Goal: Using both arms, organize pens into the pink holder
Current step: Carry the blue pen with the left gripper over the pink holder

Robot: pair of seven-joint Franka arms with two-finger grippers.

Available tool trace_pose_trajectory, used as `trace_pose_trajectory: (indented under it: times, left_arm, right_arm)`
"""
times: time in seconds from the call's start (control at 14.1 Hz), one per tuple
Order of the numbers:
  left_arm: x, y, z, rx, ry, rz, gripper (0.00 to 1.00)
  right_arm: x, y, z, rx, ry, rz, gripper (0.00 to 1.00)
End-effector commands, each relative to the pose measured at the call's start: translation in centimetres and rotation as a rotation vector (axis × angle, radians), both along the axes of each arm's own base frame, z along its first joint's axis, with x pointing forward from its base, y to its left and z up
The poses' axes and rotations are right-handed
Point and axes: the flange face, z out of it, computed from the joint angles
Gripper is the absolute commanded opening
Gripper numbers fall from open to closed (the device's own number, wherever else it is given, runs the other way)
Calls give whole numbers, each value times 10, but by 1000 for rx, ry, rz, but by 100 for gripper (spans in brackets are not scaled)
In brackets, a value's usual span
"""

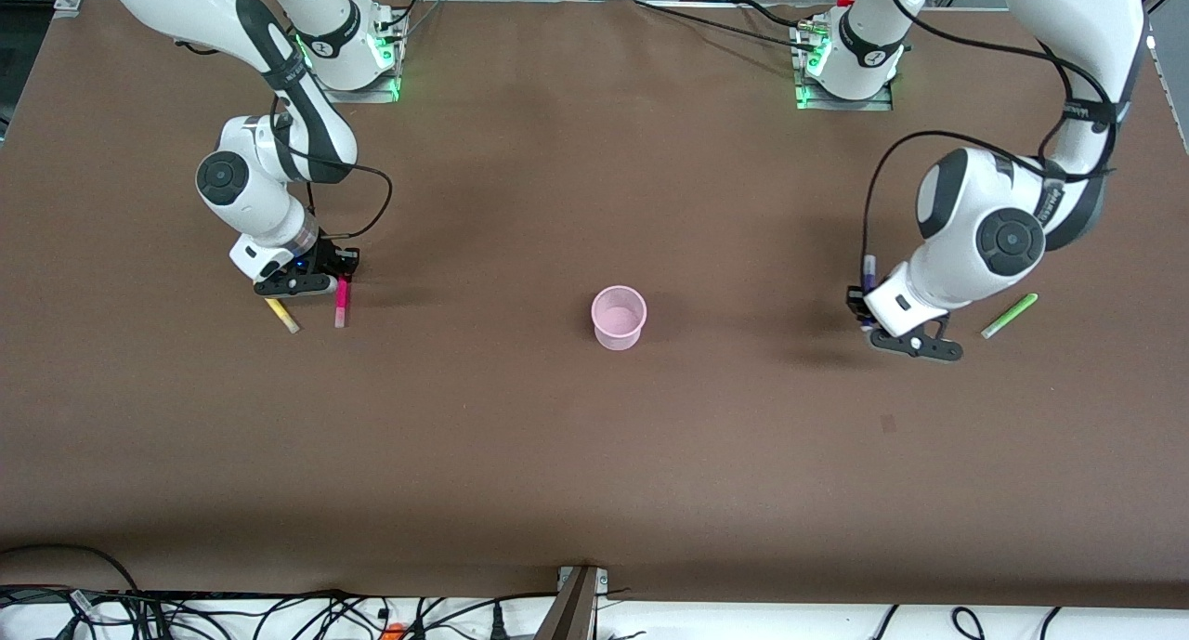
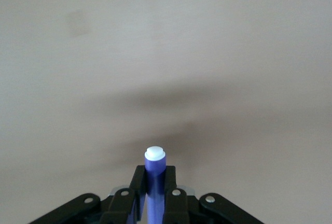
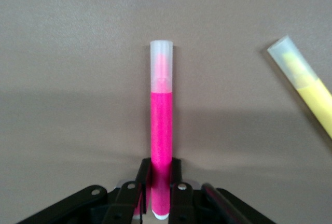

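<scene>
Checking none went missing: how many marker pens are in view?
4. Magenta pen in right pincer; yellow pen beside it on table; purple pen in left pincer; light green pen nearby.

High front camera; 2 wrist cameras close above table point(image 1: 594, 454).

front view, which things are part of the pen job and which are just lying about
Job:
- magenta pen, in right end effector
- purple pen, in left end effector
- yellow pen
- green pen
- pink holder

Lying about:
- cables along table edge
</scene>
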Motion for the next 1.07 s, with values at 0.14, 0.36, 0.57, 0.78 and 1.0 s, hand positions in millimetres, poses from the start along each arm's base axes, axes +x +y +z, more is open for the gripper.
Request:
trace_pose_trajectory:
  times: [0.14, 0.36, 0.57, 0.78, 1.0]
  left_arm:
    - [-7, -99, 31, -252, 5, -18, 0]
    - [-22, -176, 66, -412, 3, -70, 0]
    - [-30, -219, 77, -474, -60, -298, 0]
    - [-27, -238, 55, -544, -131, -450, 0]
    - [-23, -264, 67, -656, -189, -474, 0]
  right_arm:
    - [3, -1, 28, 13, -55, -17, 0]
    - [1, 1, 73, 24, -26, -9, 0]
    - [1, 2, 141, 36, 13, 13, 0]
    - [13, 2, 184, 39, 53, 17, 0]
    - [32, 6, 246, 31, 119, 30, 0]
